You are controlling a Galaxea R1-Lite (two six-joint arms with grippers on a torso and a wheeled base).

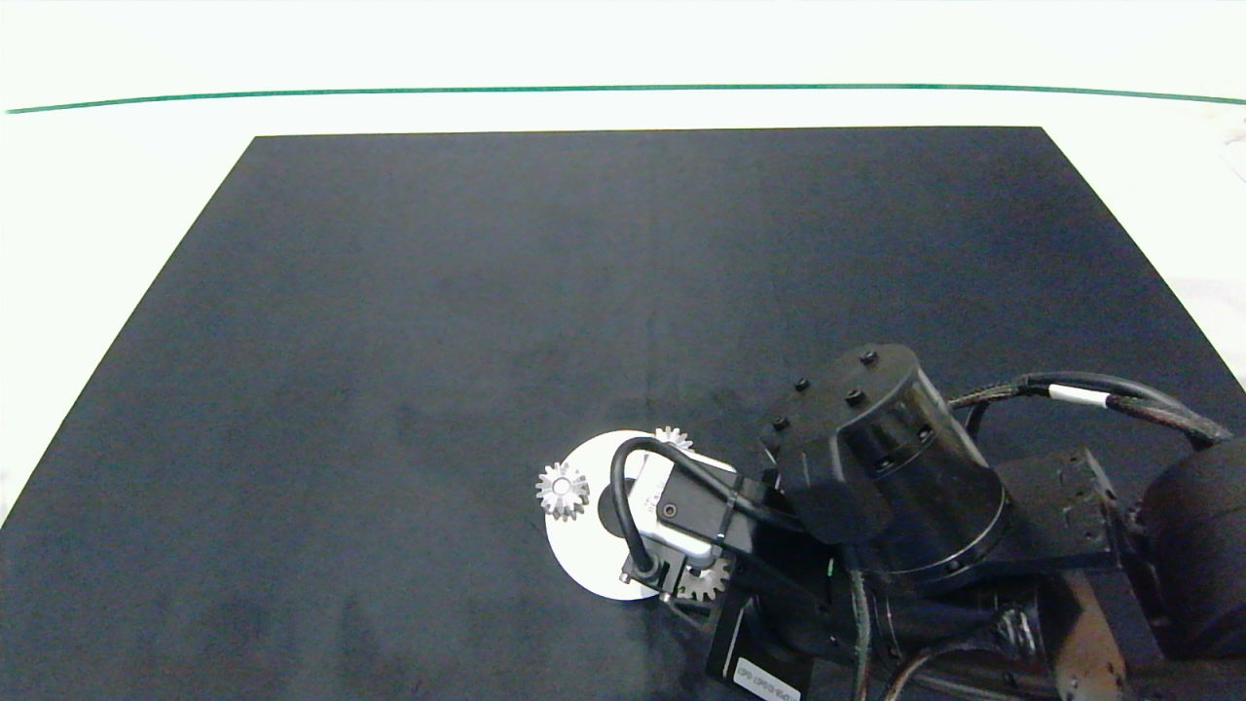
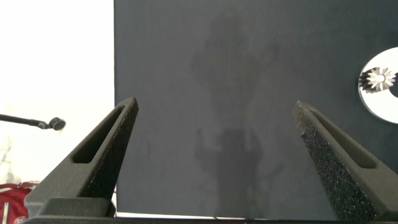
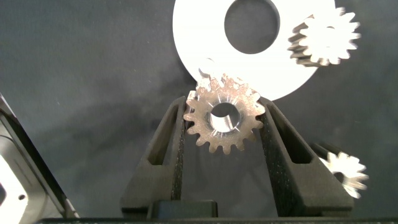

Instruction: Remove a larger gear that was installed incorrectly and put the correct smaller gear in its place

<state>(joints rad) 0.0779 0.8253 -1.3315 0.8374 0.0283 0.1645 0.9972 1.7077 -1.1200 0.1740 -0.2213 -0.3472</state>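
Observation:
My right gripper [image 3: 224, 107] is shut on the smaller gear [image 3: 222, 119], a dull flat gear with blunt teeth and a wide round hole. It holds the gear flat at the near rim of the white disc [image 3: 199, 37]; in the head view the gear [image 1: 703, 582] peeks out under the wrist at the disc's [image 1: 584, 560] lower right edge. Whether it touches the disc I cannot tell. Three bright silver gears show; which one is the larger gear I cannot tell. My left gripper [image 2: 214, 112] hangs open over the mat's left edge, outside the head view.
One silver gear [image 1: 563, 490] stands on the disc's left rim and another [image 1: 672, 438] at its far rim. A third, pointed-toothed gear [image 3: 346, 173] lies on the black mat [image 1: 389, 341] beside my right finger. The right arm hides much of the disc.

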